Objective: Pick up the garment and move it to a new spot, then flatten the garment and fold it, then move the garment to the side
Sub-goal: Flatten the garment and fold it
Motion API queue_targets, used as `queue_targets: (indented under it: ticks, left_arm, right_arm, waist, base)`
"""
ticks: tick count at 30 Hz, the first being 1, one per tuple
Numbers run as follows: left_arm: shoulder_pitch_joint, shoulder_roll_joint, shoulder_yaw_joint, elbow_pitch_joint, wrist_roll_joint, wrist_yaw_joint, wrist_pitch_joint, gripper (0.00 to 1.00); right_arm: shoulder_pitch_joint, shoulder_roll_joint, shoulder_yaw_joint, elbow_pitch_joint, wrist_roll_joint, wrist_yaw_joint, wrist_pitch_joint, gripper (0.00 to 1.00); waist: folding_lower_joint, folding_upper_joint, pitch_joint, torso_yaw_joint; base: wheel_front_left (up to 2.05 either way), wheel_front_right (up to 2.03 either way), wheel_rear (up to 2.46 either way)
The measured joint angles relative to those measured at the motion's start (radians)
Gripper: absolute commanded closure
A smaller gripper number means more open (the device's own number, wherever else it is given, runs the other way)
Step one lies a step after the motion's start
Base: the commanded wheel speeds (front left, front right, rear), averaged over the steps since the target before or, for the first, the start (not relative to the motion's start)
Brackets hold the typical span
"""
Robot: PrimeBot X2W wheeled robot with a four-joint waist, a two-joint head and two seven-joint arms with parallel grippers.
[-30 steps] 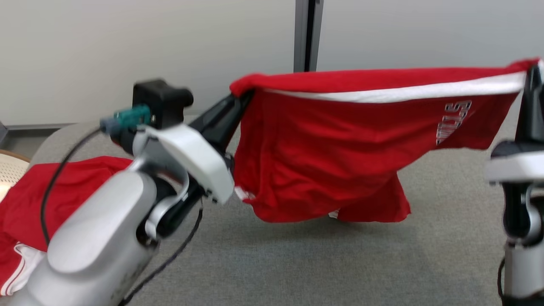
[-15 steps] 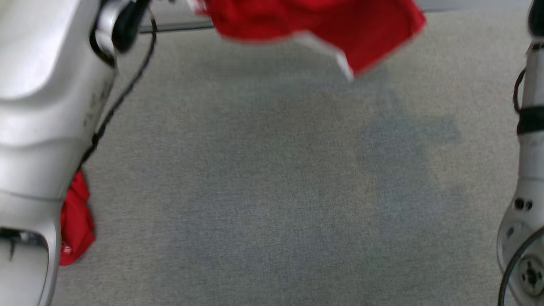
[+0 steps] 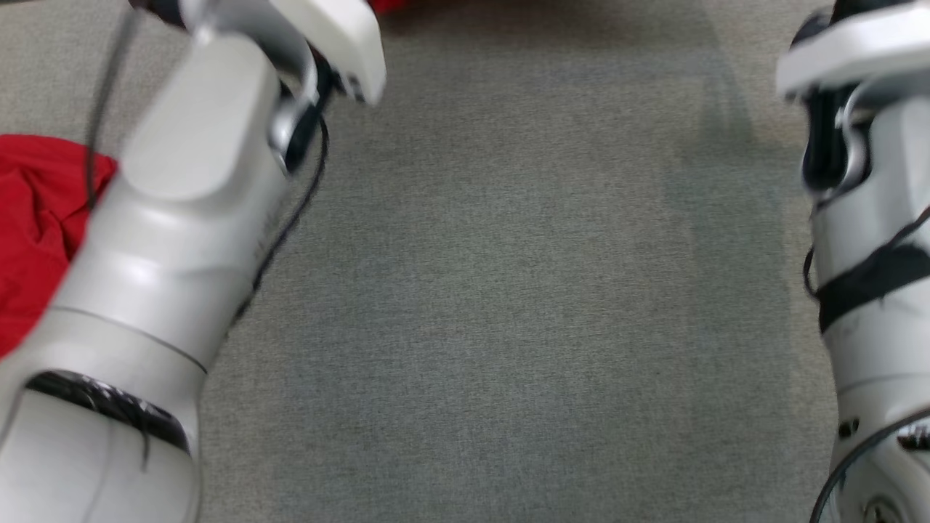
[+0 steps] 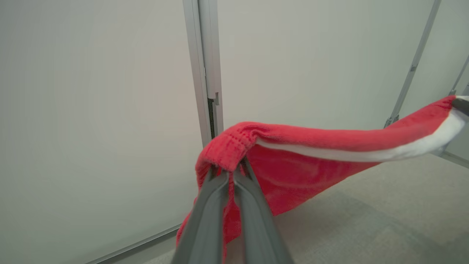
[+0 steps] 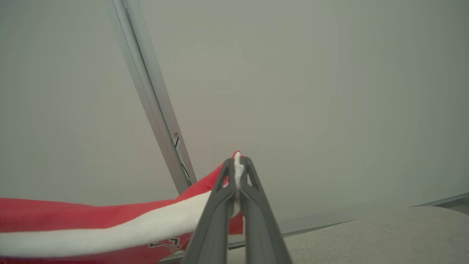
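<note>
Red garment (image 4: 311,161) stretched in the air between both grippers, while the head camera has tipped downward.
The left gripper (image 4: 232,170) is clenched on one red corner of the waistband and the right gripper (image 5: 238,161) on the white-striped end, with the cloth hanging taut above the grey surface (image 3: 508,290). A second ago the head view showed the whole spread garment; now it looks down past both pale forearms, with another red cloth (image 3: 36,218) lying at the left.
</note>
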Motion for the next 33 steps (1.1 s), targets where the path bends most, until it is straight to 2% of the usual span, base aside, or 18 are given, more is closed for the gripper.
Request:
queue_targets:
  ticks: [7, 16, 25, 33]
  left_arm:
    - [0.222, -0.03, -0.118, 0.078, 0.035, -0.04, -0.028, 1.0]
    - [0.416, -0.039, -0.197, 0.056, 0.063, -0.049, -0.034, 1.0]
    - [0.532, -0.041, -0.242, 0.029, 0.098, -0.05, -0.034, 1.0]
    - [0.63, -0.041, -0.265, 0.019, 0.06, -0.053, -0.035, 1.0]
  right_arm:
    - [0.18, -0.058, 0.058, 0.135, 0.042, 0.0, -0.002, 1.0]
    - [0.273, -0.115, 0.161, 0.259, 0.092, 0.0, -0.002, 1.0]
    - [0.33, -0.162, 0.328, 0.298, 0.145, 0.0, 0.042, 1.0]
    - [0.413, -0.223, 0.478, 0.273, 0.238, 0.0, 0.156, 1.0]
  waist:
    - [0.0, 0.0, -0.029, 0.021]
    - [0.0001, 0.0, -0.118, 0.035]
    - [0.0, 0.0001, -0.226, 0.038]
    - [0.0001, 0.0, -0.313, 0.027]
  base:
    - [0.0, 0.0, 0.0]
    - [0.0, 0.0, 0.0]
    - [0.0, 0.0, 0.0]
    - [0.0, 0.0, 0.0]
